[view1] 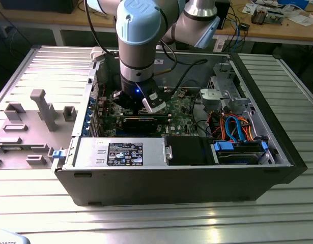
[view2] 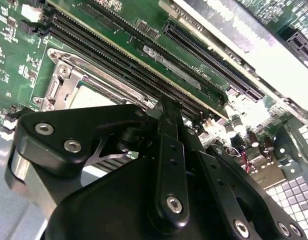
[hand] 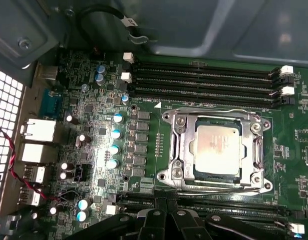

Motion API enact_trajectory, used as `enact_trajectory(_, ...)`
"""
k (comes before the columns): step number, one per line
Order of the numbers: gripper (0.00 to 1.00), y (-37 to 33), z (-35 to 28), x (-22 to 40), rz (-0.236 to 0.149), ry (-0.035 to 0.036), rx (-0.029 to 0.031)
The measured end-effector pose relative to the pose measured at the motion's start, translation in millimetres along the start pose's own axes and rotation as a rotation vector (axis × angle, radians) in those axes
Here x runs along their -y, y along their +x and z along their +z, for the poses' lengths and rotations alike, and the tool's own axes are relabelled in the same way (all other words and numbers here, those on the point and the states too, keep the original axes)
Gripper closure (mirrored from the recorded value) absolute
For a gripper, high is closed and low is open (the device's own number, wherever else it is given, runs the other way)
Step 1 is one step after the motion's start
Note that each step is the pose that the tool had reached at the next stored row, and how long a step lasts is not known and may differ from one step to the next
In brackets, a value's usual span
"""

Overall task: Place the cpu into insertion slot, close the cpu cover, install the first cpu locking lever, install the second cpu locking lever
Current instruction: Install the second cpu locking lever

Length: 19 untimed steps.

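In the first wrist view the silver-grey cpu (hand: 216, 148) lies flat in the square insertion slot (hand: 173, 172) on the green motherboard. The silvery cpu cover (hand: 183, 145) lies down around it, framing the chip. Thin wire levers run along two sides of the socket (hand: 214, 111). My gripper (hand: 166, 207) hovers beside the socket, close to the narrow black slots, shut with nothing between its fingers. In the second wrist view the gripper (view2: 164, 107) stands next to the socket corner (view2: 61, 75). In the exterior view the gripper (view1: 137, 104) reaches down into the open computer case.
Long black memory slots (hand: 204, 80) run along the socket's far side. A black card (view1: 141, 123) lies near the gripper. The case walls (view1: 268, 107), a drive cage with blue and orange cables (view1: 237, 127) and the power supply (view1: 120, 151) hem in the board. Grey fixtures (view1: 41, 109) stand outside.
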State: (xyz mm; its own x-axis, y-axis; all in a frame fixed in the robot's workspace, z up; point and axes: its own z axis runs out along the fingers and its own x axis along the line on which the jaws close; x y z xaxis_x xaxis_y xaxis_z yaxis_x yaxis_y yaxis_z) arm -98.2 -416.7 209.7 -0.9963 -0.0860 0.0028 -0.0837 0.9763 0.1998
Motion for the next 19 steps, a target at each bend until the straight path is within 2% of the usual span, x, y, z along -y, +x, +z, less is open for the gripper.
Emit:
enact_trajectory(2, 0.89, 0.1, 1.2, 0.3, 0.0, -0.0061, 0.0005)
enact_trajectory(4, 0.89, 1.3, 2.5, 0.5, 0.0, -0.0159, 0.0012)
enact_trajectory(5, 0.89, 1.4, 2.7, 0.4, -0.001, -0.0174, 0.0014)
enact_trajectory(12, 0.89, 2.1, 3.2, 0.4, 0.0, -0.0178, 0.0013)
enact_trajectory(19, 0.89, 1.9, 6.3, -0.7, -0.001, -0.0221, 0.0018)
